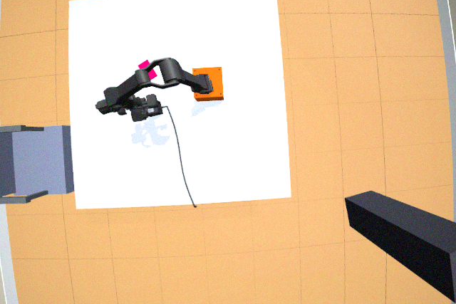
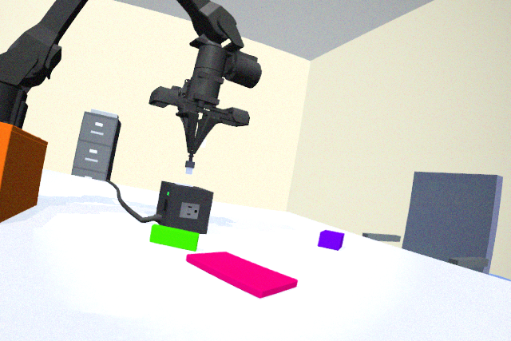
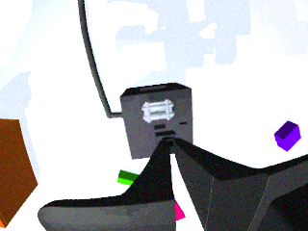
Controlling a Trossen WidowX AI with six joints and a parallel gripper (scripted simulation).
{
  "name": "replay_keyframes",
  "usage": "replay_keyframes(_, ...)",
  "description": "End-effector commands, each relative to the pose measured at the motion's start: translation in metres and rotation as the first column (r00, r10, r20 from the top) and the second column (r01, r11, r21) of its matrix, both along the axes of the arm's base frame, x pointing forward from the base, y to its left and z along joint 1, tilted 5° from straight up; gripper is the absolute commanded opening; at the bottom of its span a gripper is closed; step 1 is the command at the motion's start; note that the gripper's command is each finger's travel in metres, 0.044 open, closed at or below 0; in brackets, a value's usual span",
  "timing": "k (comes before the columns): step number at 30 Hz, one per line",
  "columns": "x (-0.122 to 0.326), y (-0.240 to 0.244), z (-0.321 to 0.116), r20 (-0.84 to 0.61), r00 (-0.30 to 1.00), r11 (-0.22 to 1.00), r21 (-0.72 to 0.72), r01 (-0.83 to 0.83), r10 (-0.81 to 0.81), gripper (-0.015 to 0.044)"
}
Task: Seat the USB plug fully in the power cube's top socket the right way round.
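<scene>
The black power cube [image 1: 157,110] [image 2: 177,195] [image 3: 137,132] stands upright on the white table [image 1: 239,146] [image 2: 103,287], with its cable attached. Its top face in the wrist view shows a pale outlet [image 3: 158,111] and dark narrow slots [image 3: 160,126]. My gripper [image 2: 191,152] [image 3: 169,144] is shut on the USB plug [image 2: 189,164], which has a dark body and a pale metal end pointing down. The plug hangs above the cube, with a visible gap between its tip and the top. The fingers hide most of it in the wrist view, so which way round it is cannot be told.
An orange box [image 1: 217,83] [image 2: 22,172] [image 3: 14,168] stands under the arm's base. A green block [image 2: 174,238] [image 3: 127,177] lies close to the cube. A magenta slab [image 2: 241,273] [image 3: 178,212] and a purple block [image 2: 330,239] [image 3: 288,136] lie farther off. The cable [image 1: 179,146] [image 3: 91,63] runs to the table's edge.
</scene>
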State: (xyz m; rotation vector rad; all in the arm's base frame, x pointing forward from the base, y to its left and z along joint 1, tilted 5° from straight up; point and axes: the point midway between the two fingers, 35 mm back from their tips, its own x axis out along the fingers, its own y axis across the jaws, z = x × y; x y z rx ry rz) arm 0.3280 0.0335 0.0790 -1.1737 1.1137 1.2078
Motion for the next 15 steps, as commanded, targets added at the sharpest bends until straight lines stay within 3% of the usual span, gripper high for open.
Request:
replay_keyframes(1,-0.0001,0.0001,-0.0002,0.000,1.000,1.000,0.001,0.000,0.000,0.0000)
replay_keyframes(15,0.0000,0.0012,-0.0017,0.000,1.000,1.000,0.012,-0.002,0.002,0.0000)
